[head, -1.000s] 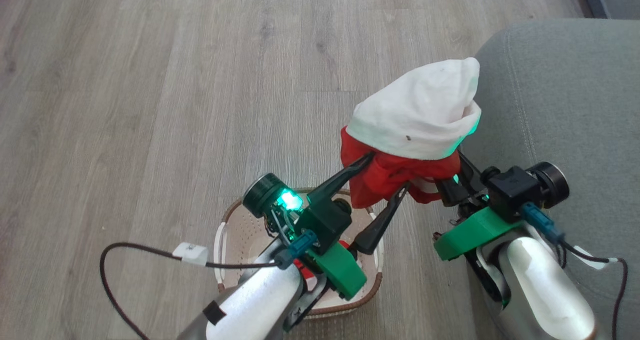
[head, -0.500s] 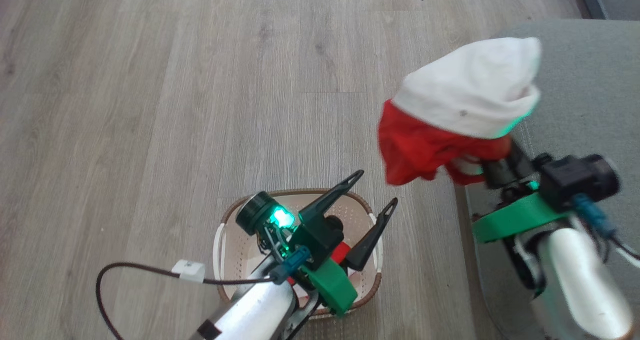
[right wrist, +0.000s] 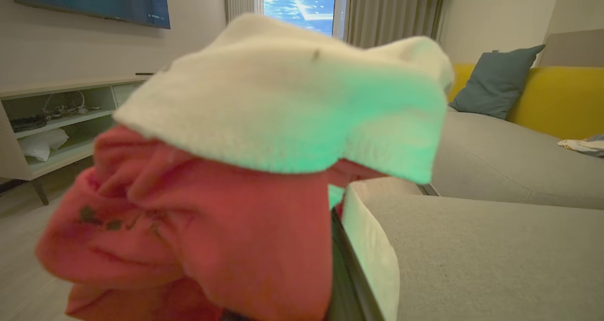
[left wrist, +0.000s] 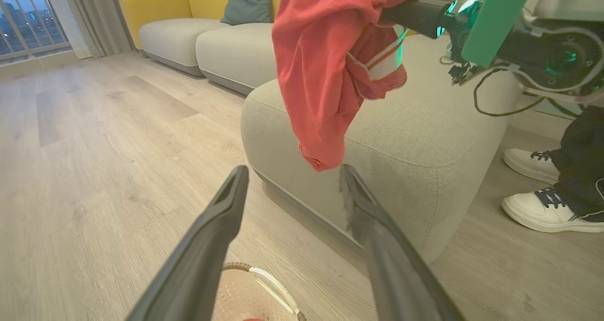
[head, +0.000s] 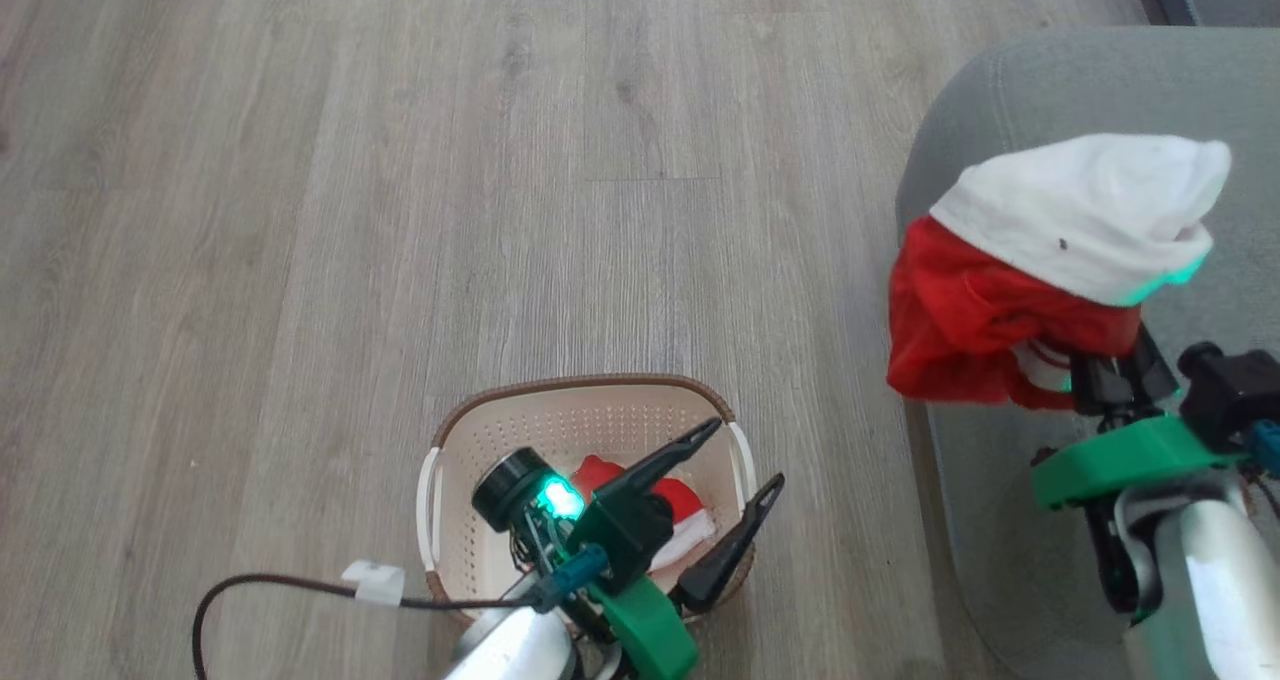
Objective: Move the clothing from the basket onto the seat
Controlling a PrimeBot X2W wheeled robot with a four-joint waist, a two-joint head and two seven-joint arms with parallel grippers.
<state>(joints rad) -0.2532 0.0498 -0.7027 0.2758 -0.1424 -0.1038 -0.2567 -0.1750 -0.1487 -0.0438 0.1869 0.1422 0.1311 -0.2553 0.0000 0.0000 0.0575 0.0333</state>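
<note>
Above the rounded corner of the seat (head: 1060, 90), the right gripper (head: 1095, 375) is clamped on a bundle of clothing (head: 1050, 260): red fabric below, with a white piece draped over the top. The right arm rises from the lower right of the head view, and its fingers point up that view and disappear into the cloth. The bundle hangs in the air. Its white part is over the cushion and its red folds reach past the seat's left edge, over the wooden floor (head: 400, 210).

In the left wrist view the bundle (left wrist: 321, 75) dangles from the right gripper (left wrist: 410, 14) in front of the seat (left wrist: 415, 137), without resting on it. A person's white shoes (left wrist: 542, 207) stand beside the seat.

The left gripper (head: 740, 455) hovers over the basket (head: 580, 382) with its jaws spread wide and nothing between them. The fingers slant up and to the right, toward the seat. A red hat-like piece (head: 680, 500) with a white band lies in the bottom of the basket, partly hidden by the left wrist.

In the right wrist view the bundle (right wrist: 236, 217) is blurred and close to the lens, with the seat (right wrist: 472, 245) beyond it.
</note>
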